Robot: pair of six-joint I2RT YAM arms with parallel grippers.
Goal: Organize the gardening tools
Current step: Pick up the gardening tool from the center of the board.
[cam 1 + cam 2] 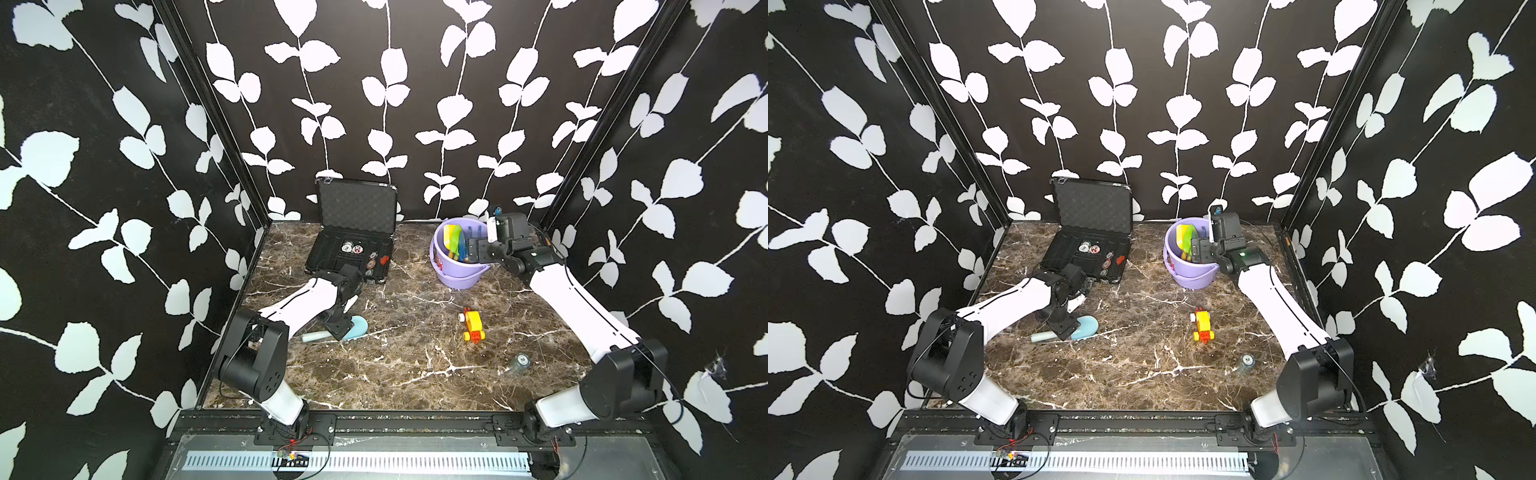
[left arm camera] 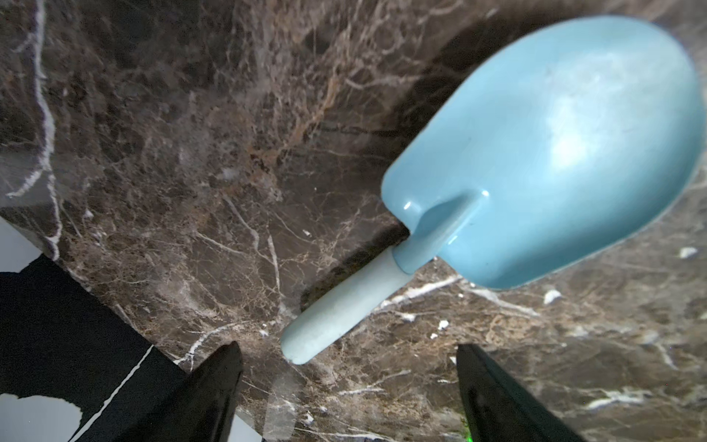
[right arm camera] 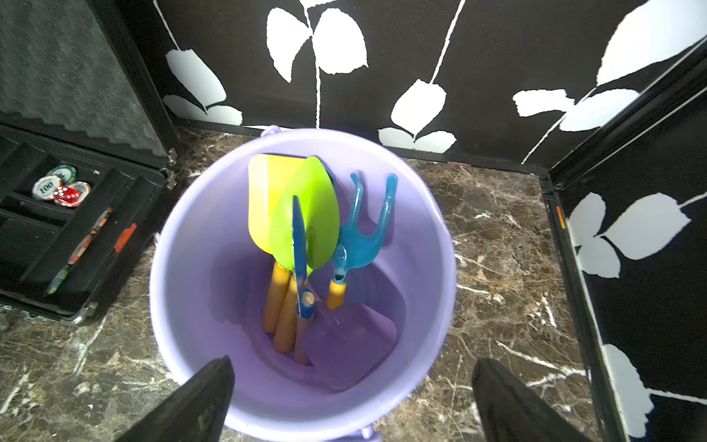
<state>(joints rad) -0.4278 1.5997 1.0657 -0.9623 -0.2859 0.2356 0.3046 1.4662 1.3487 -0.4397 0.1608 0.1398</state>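
Brown marble veined in white is seen as the surface of the table. On its left half, towards the near edge, the light-blue shovel is laid flat: a smooth, glossy, rounded plastic blade joined by a moulded collar to a paler, matte stick handle with a rounded end. The black, tapered left fingers are spread wide above the handle's end. A gap is seen on either side, and nothing is pinched.

At the far right a round, smooth-walled lilac plastic bucket is stood upright. Four tools are stood in it, handles down and leaning on its far wall:
- a yellow shovel with a squared blade
- a green shovel with a pointed, leaf-shaped blade
- a blue shovel, seen edge-on
- a translucent blue fork with curved prongs

Their stick handles are orange-tan. A purple shovel is laid on the bucket's bottom. The right fingers are spread wide above the bucket's near rim, with nothing between them.

At the far left-centre a black case is stood open, its lid lined with dimpled foam. Round chips and a red die are held in one compartment of its tray. A yellow-and-red toy vehicle is set on the bare table, nearer than the bucket.
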